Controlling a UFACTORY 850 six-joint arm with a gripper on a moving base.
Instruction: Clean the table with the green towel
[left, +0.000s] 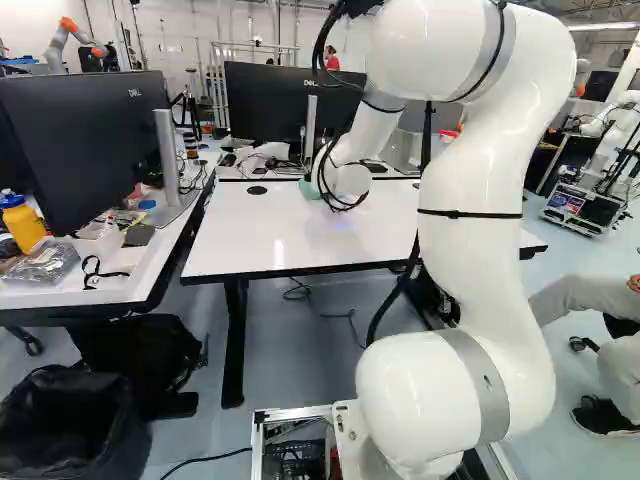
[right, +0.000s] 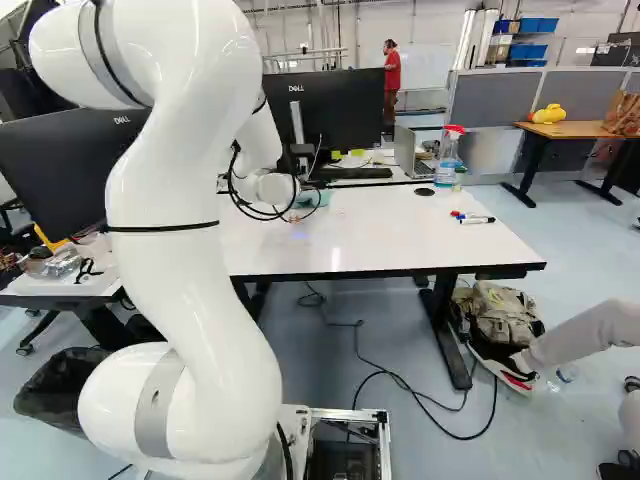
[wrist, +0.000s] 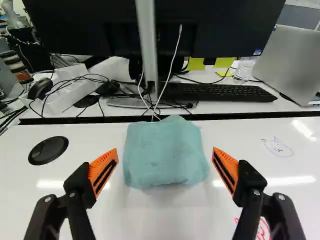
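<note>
Towel (wrist: 165, 152): pale teal-green, near-uniform tone. Surface (wrist: 155, 220): white, black-edged, marked with a dark line-drawn cat face (wrist: 278, 147) and a red line drawing (wrist: 263, 231). Pads (wrist: 105, 167): orange, striped black. Arm (left: 470, 260): white, grey bands. Monitor (right: 345, 105) and keyboard (wrist: 215, 92): black. Laptop (wrist: 290, 62): silver-grey. Sticky notes (wrist: 224, 62): yellow. Spray bottle (right: 447, 160): red head, blue lower part.

Towel (wrist: 165, 155) on tbl (wrist: 240, 142), nr far edge; kbd (wrist: 220, 92) behind
</note>
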